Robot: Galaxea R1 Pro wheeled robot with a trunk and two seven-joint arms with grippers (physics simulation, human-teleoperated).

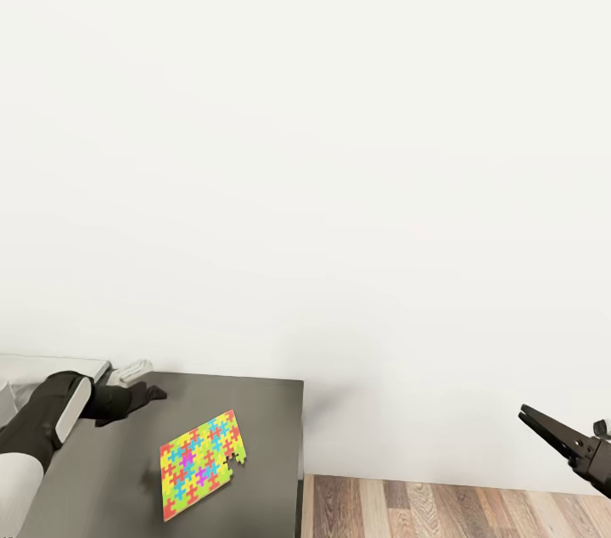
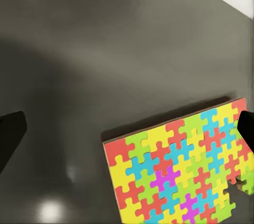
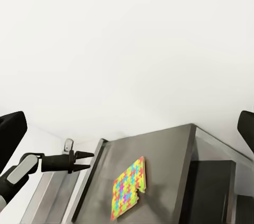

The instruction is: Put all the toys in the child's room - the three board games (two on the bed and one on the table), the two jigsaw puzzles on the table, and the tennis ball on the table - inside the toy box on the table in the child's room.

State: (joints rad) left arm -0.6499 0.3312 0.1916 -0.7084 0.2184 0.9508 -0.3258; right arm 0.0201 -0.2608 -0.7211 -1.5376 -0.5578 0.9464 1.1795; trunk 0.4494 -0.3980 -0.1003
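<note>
Puzzle (image 1: 202, 465) flat on table (image 1: 271, 411)

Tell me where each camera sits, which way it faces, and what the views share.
Head: high, facing a white wall, over the dark table; left hand and right hand show.
Left wrist: close above the puzzle; dark fingertips at the edges.
Right wrist: off to the side, facing the table.
All share the puzzle.

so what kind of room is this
Probably a child's room or playroom: a colourful jigsaw puzzle lies on a dark grey table against a plain white wall, over wood-plank floor.
</note>
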